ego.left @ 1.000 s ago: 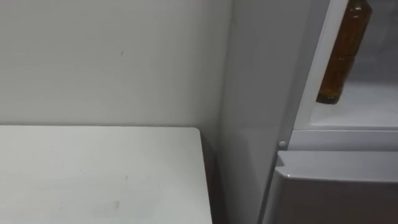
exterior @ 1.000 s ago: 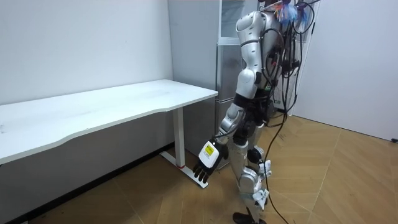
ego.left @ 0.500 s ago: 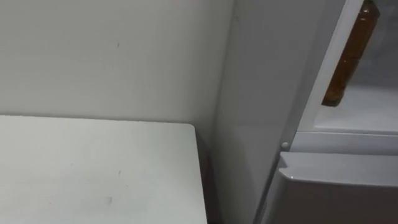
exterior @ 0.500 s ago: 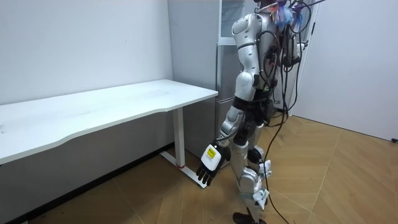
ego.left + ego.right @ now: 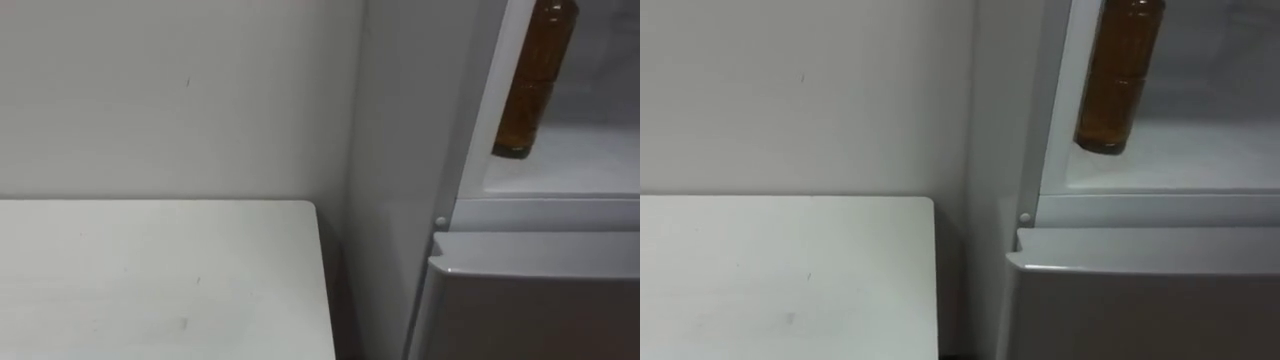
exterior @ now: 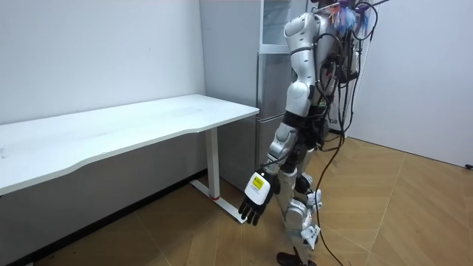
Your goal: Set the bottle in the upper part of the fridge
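Left hand [image 6: 255, 201]: hanging low beside the thigh, lower middle of the room view, fingers straight and slack, empty. Well apart from the bottle [image 5: 1118, 80], which sits far up at the top right of the eye views.

Brown, see-through, upright, top cut by the upper frame edge; cannot tell how held. Probably plastic and filled, judging by the tint and the pinched waist: moderate weight, stiff enough for a firm wrap, smooth and liable to slide through a loose one. Best taken round the middle of the body, thumb opposite the fingers, held vertical.

Base just over the white shelf [image 5: 1200, 155] of the upper fridge compartment, at its left edge and overlapping the door frame [image 5: 1060, 100]; resting on the shelf or clear of it, cannot tell.

Directly below, the closed lower door [image 5: 1140, 300]. Further left, the fridge's grey side [image 5: 400, 150], then the white table [image 5: 150, 280] against the wall [image 5: 180, 90], filling the lower left. Standing close up to the fridge, at the table's end, in the room view.
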